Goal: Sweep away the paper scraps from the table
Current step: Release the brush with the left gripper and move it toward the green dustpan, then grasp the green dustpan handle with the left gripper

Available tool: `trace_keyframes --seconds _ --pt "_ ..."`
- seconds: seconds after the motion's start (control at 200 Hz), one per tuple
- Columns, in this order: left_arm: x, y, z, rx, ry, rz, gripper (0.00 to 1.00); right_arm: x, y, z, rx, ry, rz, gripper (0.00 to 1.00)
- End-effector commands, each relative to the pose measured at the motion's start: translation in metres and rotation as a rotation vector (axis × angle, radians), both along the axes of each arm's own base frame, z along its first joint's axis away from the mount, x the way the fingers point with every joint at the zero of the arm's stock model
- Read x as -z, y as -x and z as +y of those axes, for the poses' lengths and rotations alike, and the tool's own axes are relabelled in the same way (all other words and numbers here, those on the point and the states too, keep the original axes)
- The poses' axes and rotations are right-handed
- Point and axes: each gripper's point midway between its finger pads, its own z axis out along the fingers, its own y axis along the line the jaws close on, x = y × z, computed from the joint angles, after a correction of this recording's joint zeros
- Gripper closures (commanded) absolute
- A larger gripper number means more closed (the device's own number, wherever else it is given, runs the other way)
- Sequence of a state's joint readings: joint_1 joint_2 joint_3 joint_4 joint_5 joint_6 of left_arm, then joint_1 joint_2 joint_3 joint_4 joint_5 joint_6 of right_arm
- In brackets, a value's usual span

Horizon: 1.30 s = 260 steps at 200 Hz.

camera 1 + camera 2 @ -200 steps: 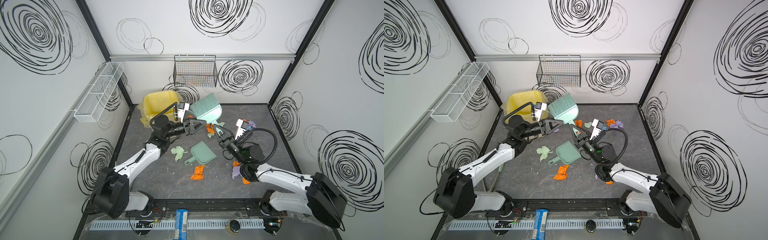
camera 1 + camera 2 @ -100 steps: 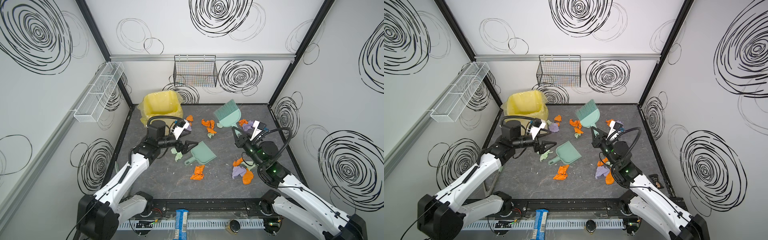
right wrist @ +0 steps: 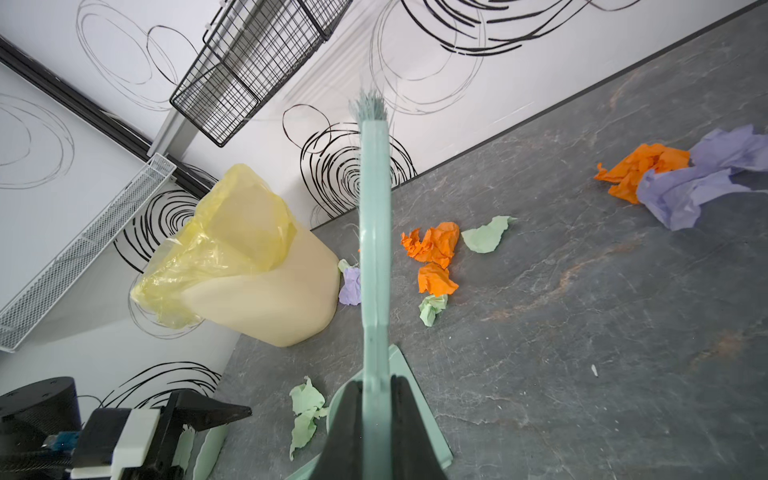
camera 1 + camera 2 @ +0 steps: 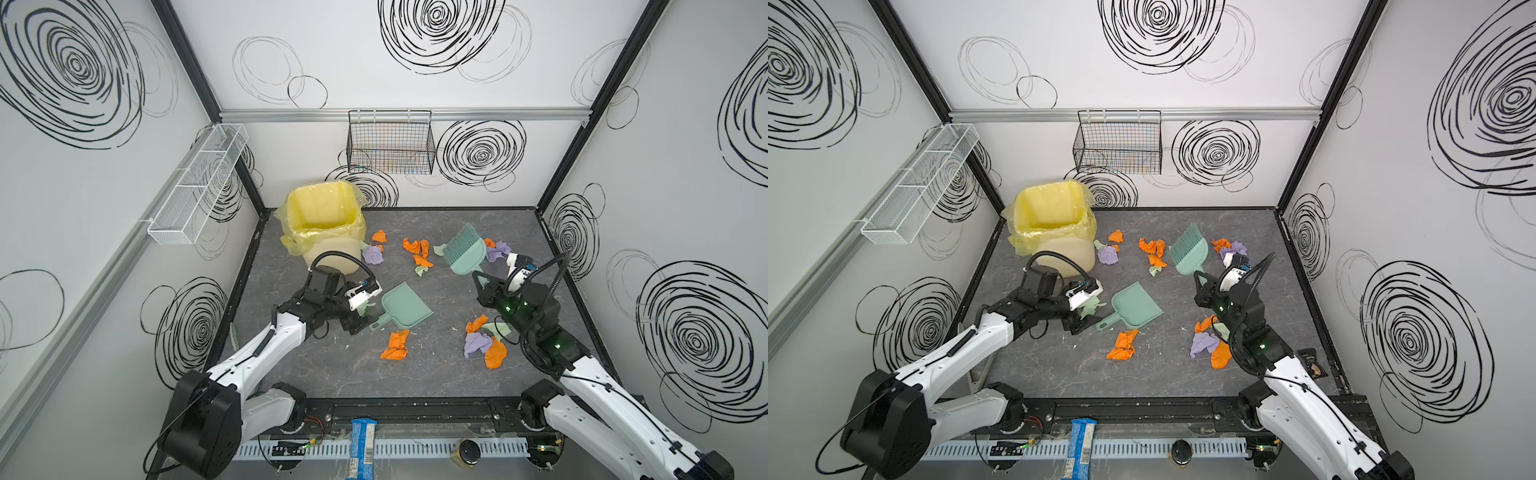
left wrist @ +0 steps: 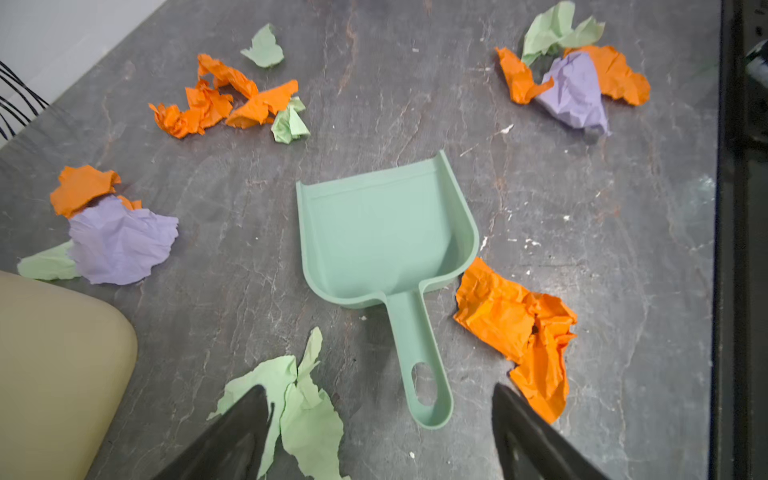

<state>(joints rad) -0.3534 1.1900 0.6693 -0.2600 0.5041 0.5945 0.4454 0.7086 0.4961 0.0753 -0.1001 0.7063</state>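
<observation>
Orange, lilac and pale green paper scraps lie scattered on the dark table (image 4: 332, 374): a far group (image 4: 417, 249), a lilac one (image 4: 372, 254) by the bin, an orange one (image 4: 395, 345) and a right cluster (image 4: 484, 345). The mint dustpan (image 4: 405, 307) lies flat at the middle. My left gripper (image 5: 378, 386) is open and low, its fingers either side of the dustpan's handle (image 5: 424, 374) without touching it; a green scrap (image 5: 307, 407) lies by one finger. My right gripper (image 3: 375, 382) is shut on the brush (image 4: 463, 249), held above the table with bristles pointing away.
A cream bin with a yellow liner (image 4: 332, 257) stands at the far left corner. A black wire basket (image 4: 390, 141) hangs on the back wall and a white mesh shelf (image 4: 195, 183) on the left wall. A black frame edge (image 4: 415, 411) runs along the front.
The brush has gone from the far middle to the far right with my right gripper. My left gripper has opened, drawn back and dropped low behind the dustpan's handle.
</observation>
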Motion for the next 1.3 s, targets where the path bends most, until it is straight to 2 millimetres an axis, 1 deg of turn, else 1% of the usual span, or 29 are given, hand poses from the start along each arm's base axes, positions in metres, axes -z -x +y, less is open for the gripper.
trace_keyframes --seconds 0.0,0.09,0.145,0.225,0.34,0.425,0.455,0.57,0.65,0.81,0.931,1.151,1.296 --pt "0.012 -0.003 -0.006 0.038 -0.035 -0.020 0.16 -0.003 0.002 0.000 -0.011 -0.002 -0.017 1.00" --pt "0.020 -0.001 -0.011 0.045 -0.031 0.015 0.18 -0.001 0.002 -0.001 -0.009 0.003 -0.013 1.00" --pt "0.021 0.000 -0.015 0.044 -0.015 0.023 0.19 0.001 0.003 -0.001 -0.009 0.006 -0.007 1.00" --pt "0.017 -0.001 -0.022 0.034 0.030 0.020 0.21 0.005 0.003 -0.001 -0.008 0.005 -0.003 1.00" --pt "0.004 0.001 -0.038 0.026 0.110 -0.012 0.21 0.010 0.002 0.000 -0.011 -0.003 0.004 1.00" --pt "0.006 0.007 -0.050 0.035 0.120 -0.025 0.20 0.012 0.002 0.000 -0.012 -0.008 0.006 1.00" --pt "0.008 0.007 -0.053 0.030 0.107 -0.026 0.20 0.012 0.002 0.000 -0.013 -0.011 0.005 1.00" --pt "0.006 0.006 -0.061 0.015 0.120 -0.035 0.20 0.014 0.002 0.000 -0.012 -0.012 0.008 1.00" --pt "0.007 0.002 -0.060 -0.011 0.112 -0.040 0.21 0.015 0.003 0.000 -0.013 -0.013 0.010 1.00" --pt "0.014 0.001 -0.059 -0.018 0.073 -0.027 0.21 0.016 0.003 0.001 -0.015 -0.020 0.013 1.00" --pt "0.026 0.006 -0.055 0.000 0.020 0.010 0.21 0.014 0.003 0.001 -0.016 -0.014 0.014 1.00" --pt "0.046 0.014 -0.038 -0.010 -0.042 0.064 0.21 0.015 0.002 -0.001 -0.010 0.006 0.014 1.00" --pt "0.053 0.013 -0.037 -0.020 -0.036 0.068 0.22 0.019 0.001 0.001 -0.021 -0.007 0.021 1.00"
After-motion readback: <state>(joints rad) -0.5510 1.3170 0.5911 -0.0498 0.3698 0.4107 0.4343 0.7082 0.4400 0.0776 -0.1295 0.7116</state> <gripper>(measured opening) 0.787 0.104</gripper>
